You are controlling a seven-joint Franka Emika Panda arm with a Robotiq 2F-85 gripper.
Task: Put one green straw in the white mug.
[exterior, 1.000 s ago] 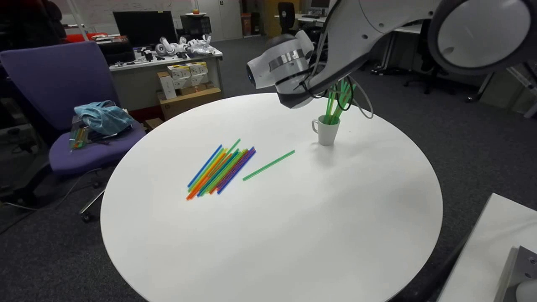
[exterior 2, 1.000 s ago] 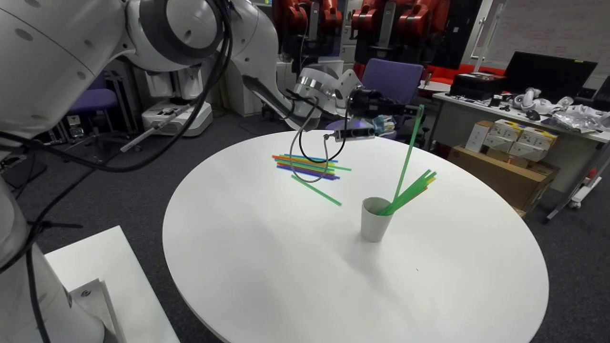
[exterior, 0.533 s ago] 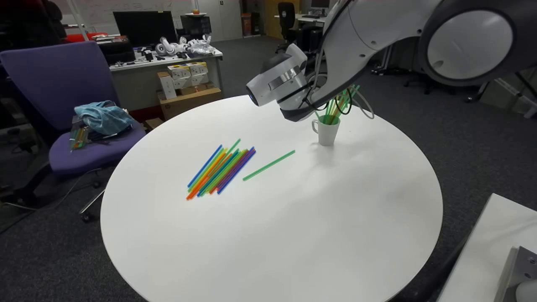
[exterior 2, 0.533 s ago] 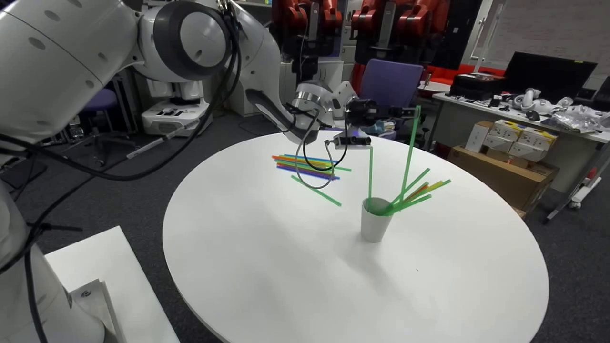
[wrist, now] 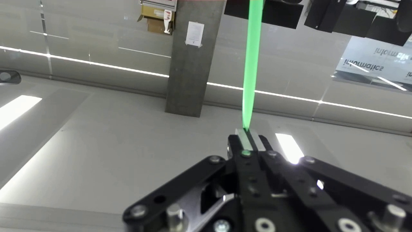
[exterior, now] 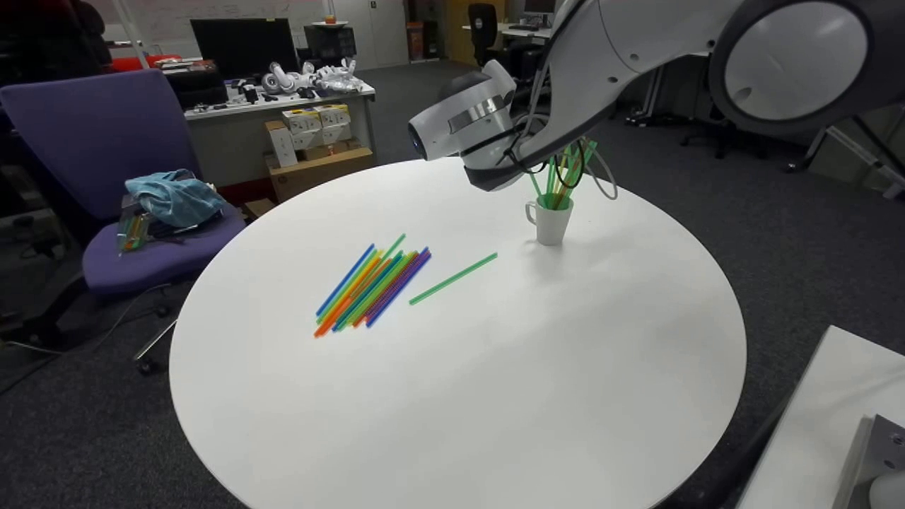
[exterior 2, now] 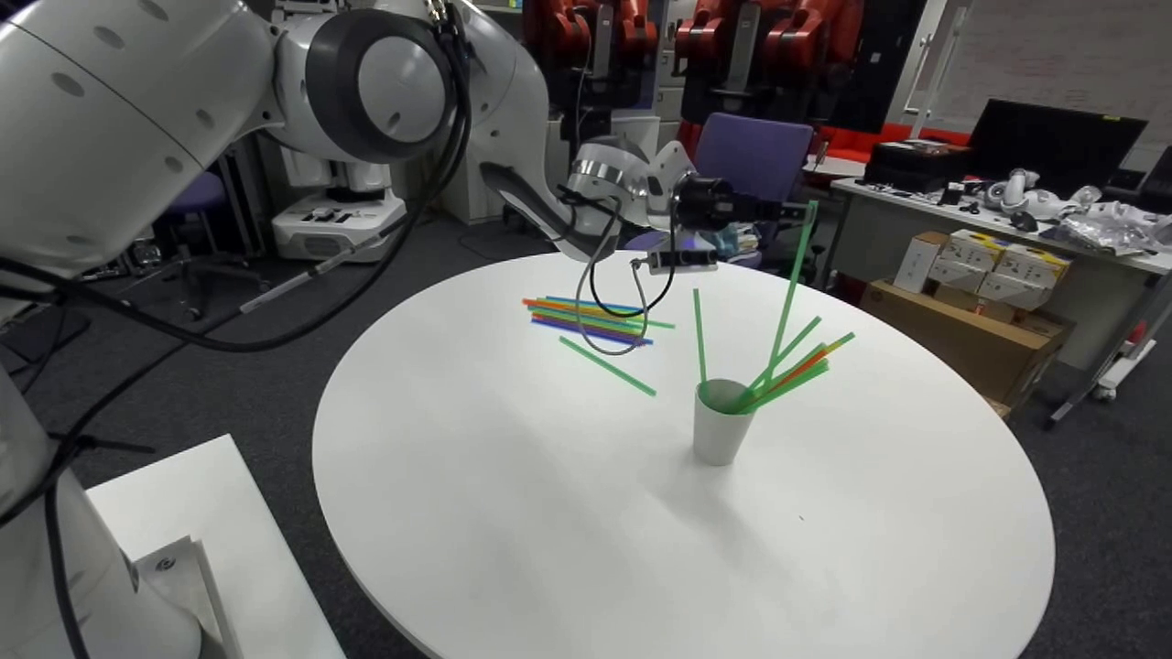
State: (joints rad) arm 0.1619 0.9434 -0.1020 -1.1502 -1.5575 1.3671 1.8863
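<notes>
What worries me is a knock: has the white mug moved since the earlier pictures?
No. In both exterior views, judged against the round table, the white mug shows no shift in any direction.

On the round white table (exterior: 452,410) we have orange straws (exterior: 327,324) and blue straws (exterior: 345,279) lying close together, slanting much the same way. A purple chair (exterior: 99,141) stands by it — a crumpled blue cloth (exterior: 173,199) on its seat. Near the chair we see a desk (exterior: 283,102) bearing a black monitor (exterior: 244,51), with yellow-and-white boxes (exterior: 304,127) and a brown cardboard box (exterior: 322,173) low down beside it. The wrist view gives us a grey pillar (wrist: 190,77) with a sheet of paper (wrist: 194,33) on it, lit ceiling panels (wrist: 18,109) — and a sign (wrist: 373,58) reading "informatics", its letters flipped.
</notes>
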